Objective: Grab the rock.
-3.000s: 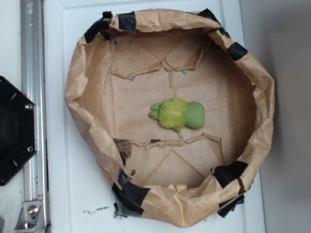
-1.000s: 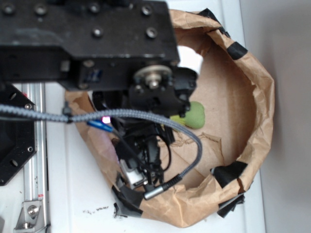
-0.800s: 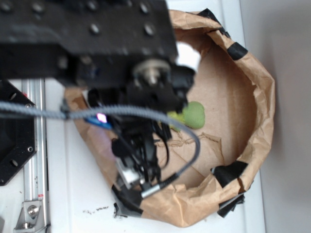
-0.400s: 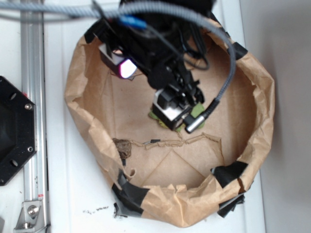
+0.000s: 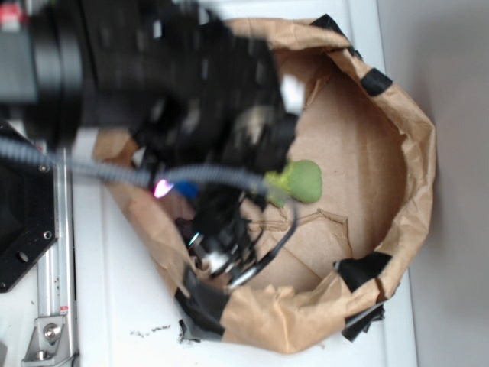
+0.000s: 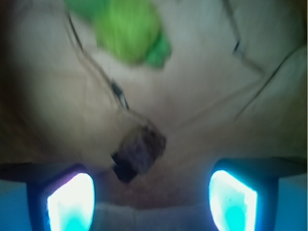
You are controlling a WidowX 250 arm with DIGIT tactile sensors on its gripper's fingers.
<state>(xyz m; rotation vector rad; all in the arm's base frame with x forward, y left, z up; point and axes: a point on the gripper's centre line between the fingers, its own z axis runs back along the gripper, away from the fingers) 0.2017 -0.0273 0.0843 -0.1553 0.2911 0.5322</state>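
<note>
The rock (image 6: 140, 148), a small dark grey-brown craggy lump, lies on the brown paper floor in the wrist view, a little beyond and between my fingertips. My gripper (image 6: 151, 202) is open, its two glowing pads (image 6: 71, 202) wide apart with nothing between them. In the exterior view the blurred black arm and gripper (image 5: 221, 256) hang over the lower left of the paper bowl (image 5: 416, 176) and hide the rock. The fuzzy yellow-green plush toy (image 5: 299, 181) (image 6: 130, 31) lies farther in, partly covered by the arm.
The crumpled paper wall, patched with black tape (image 5: 202, 306), rises close beside the rock at the bowl's lower left. A black hexagonal base (image 5: 19, 222) and a metal rail (image 5: 53, 306) stand left of the bowl. The moving arm in the exterior view is motion-blurred.
The arm swung from the bowl's top middle, over the plush toy, back down to the lower left over the rock's spot. The rock and toy lie where they were.
</note>
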